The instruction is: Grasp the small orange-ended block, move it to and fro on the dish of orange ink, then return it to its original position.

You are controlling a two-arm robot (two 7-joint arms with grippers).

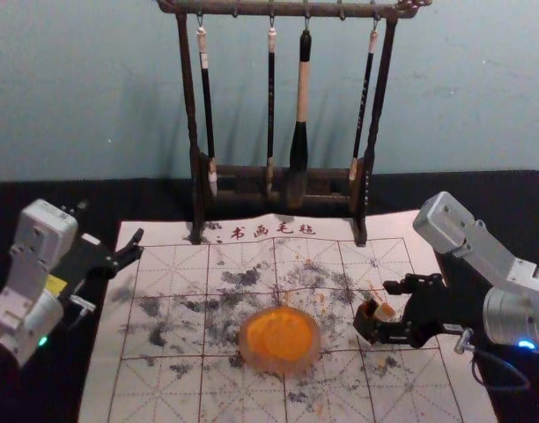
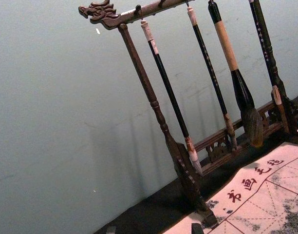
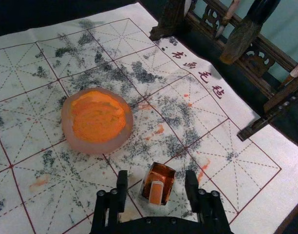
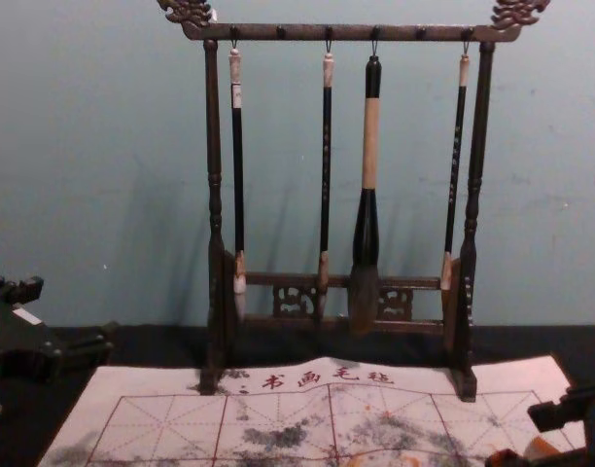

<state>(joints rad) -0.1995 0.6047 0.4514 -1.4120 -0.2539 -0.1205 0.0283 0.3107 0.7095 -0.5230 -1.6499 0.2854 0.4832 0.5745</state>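
In the head view, my right gripper is at the small block, right of the dish of orange ink. The right wrist view shows the block's orange end at a glossy brown holder; both lie between the separated fingers of my right gripper, with gaps on either side. The ink dish is apart from them. My left gripper is parked open beside the mat's far left; its fingertips edge into the left wrist view.
A wooden rack with several hanging brushes stands behind the dish, its feet at the far edge of the gridded mat. Black cloth surrounds the mat. Dark smudges and small orange stains mark the mat.
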